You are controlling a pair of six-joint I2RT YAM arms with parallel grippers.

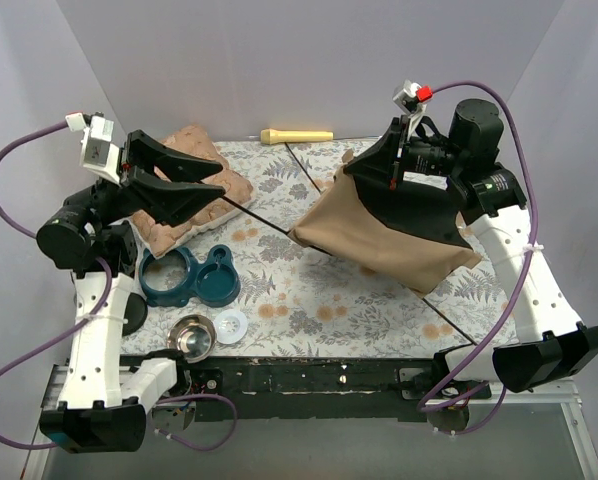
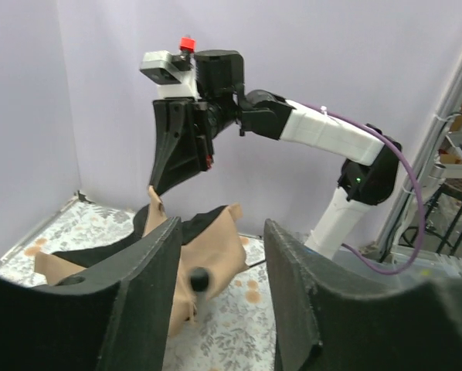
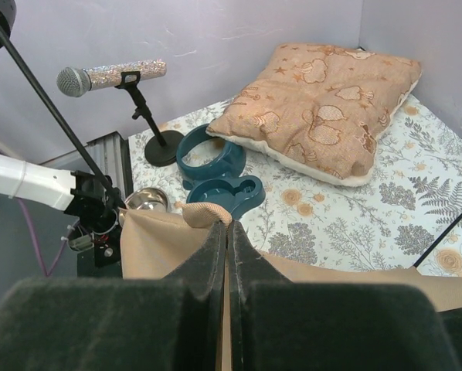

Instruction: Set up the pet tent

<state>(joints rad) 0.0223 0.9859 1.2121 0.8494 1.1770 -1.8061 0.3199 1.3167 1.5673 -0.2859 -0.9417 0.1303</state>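
Observation:
The pet tent [image 1: 379, 240] is a limp tan fabric shell with black trim, held up over the right half of the floral table. My right gripper [image 1: 347, 172] is shut on a fold at its upper left edge and holds that edge lifted; the pinched tan fabric [image 3: 208, 216] shows at the closed fingertips of that gripper [image 3: 228, 232]. A thin black pole [image 1: 269, 222] runs from the tent towards my left gripper [image 1: 217, 186], which is open and empty in the air above the cushion. In the left wrist view the pole's round black tip [image 2: 199, 278] sits between the open fingers [image 2: 150, 286].
A beige-pink patterned cushion [image 1: 194, 140] lies at the back left. A teal double bowl stand [image 1: 189, 277], a steel bowl [image 1: 192, 336] and a white lid [image 1: 231, 325] sit front left. A yellow cylinder [image 1: 297, 135] lies at the back wall. A microphone stand [image 3: 111, 76] stands on the table.

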